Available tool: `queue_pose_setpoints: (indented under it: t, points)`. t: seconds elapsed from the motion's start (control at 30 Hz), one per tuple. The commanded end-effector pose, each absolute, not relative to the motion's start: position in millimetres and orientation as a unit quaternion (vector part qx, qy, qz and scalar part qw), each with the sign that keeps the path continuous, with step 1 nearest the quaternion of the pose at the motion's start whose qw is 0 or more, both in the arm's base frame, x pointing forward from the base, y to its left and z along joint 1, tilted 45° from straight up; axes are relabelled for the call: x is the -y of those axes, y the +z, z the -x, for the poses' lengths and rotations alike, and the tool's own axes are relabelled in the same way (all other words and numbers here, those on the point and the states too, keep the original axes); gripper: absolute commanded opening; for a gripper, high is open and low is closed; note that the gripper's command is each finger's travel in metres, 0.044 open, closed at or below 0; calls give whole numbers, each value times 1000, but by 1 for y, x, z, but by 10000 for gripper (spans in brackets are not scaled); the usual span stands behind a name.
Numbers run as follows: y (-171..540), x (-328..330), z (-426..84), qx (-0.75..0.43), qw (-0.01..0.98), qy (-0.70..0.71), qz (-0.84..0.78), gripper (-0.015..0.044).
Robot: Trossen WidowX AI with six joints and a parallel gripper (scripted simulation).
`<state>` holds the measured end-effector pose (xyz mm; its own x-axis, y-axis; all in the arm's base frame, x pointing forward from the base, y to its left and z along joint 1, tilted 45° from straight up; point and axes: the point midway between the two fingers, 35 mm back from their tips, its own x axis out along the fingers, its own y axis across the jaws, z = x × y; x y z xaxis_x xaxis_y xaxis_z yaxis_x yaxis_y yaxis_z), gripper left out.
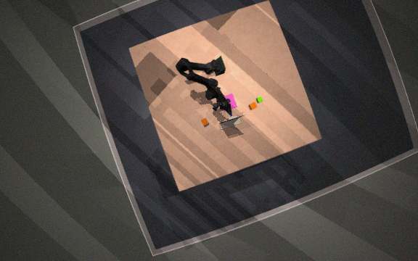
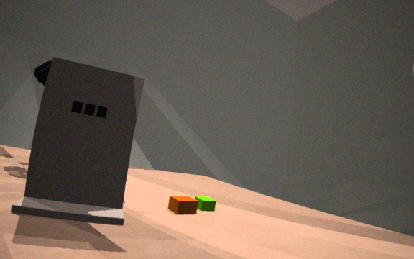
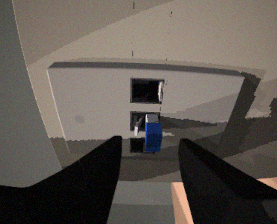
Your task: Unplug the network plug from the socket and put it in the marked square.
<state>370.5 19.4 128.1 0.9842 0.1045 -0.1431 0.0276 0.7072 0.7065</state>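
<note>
Claw (image 3: 147, 156) partly apart, nothing between the fingers, aimed straight at the panel (image 3: 89, 106) from the socket side. Gap held moderate, probably sized to straddle the plug body once close enough. Blue plug (image 3: 153, 136) seated in its socket, sticking out of the panel face, centred between the two dark fingers in the wrist view but well ahead of them, no contact. Empty socket (image 3: 146, 90) next to it in the same row. Thin tab too small to make out. In the top view, arm (image 1: 199, 74) stretched across the surface (image 1: 267, 65), wrist over the edge of the magenta marked square (image 1: 232, 99), which sits just beside the panel (image 1: 231, 122) so the drop-off is a short carry. Orange blocks (image 1: 252, 106) (image 1: 205, 122) and green block (image 1: 259, 99) lying off to the sides, apart from the approach line. Exterior view shows panel back only, a dark bit of the arm (image 2: 42, 72) peeking over its top corner. Judgement: approach stage, unlock not yet begun; alignment on the plug looks deliberate for pressing the tab.
</note>
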Motion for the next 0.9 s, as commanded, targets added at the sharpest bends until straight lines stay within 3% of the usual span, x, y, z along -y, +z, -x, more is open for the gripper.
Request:
queue_pose_setpoints:
  t: [0.0, 0.23, 0.87]
  points:
    - [129, -19, -377, -85, 921, 23, -381, 156]
    - [129, -18, -384, -85, 921, 23, -381, 156]
    - [129, -18, -384, -85, 921, 23, -381, 29]
